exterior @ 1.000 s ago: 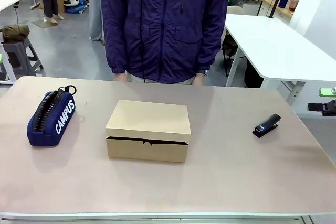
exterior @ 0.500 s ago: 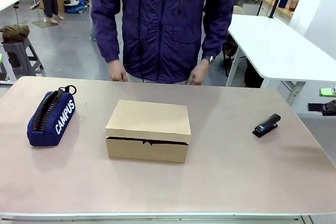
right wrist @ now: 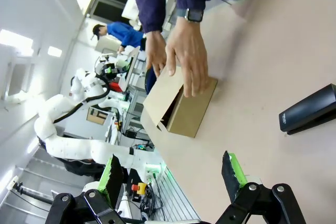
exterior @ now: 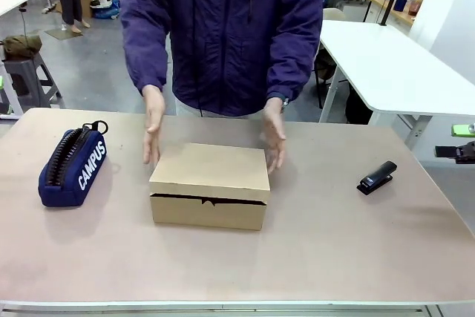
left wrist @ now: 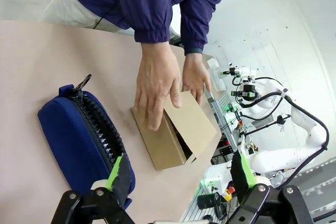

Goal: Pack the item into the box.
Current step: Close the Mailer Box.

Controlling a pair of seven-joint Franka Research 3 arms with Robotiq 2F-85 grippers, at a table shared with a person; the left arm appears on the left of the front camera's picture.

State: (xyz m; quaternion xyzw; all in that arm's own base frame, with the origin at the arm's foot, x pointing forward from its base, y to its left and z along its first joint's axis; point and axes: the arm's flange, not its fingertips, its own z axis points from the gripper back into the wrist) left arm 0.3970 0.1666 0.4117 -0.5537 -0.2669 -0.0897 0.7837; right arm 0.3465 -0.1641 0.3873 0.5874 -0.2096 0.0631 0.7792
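At the table's centre, front view: the box, brown cardboard, shallow, is sitting with its flap lid down and a dark slit showing along the near front edge. The person's hands are reaching to it from twelve o'clock, one hand coming down at the box's ten o'clock corner, the other hand at its two o'clock corner, both at or just beside the lid's far edge; whether they are pressing on it I cannot tell. At nine o'clock of the box, well apart: a navy pencil case marked CAMPUS, zip uppermost. At three o'clock, well apart: a small black stapler. The item may be the pencil case or the stapler, and I cannot say which. The left gripper, in its own wrist view, is standing with jaws wide apart and nothing between the green pads, looking past the pencil case toward the box. The right gripper is likewise spread wide and holding nothing, the stapler lying beyond it. Step in hand, by my reckoning: the person is handling the box, likely the lid, while both arms are waiting back. The next move is calling for the person to turn the box, lid still down, before either gripper is reaching in.
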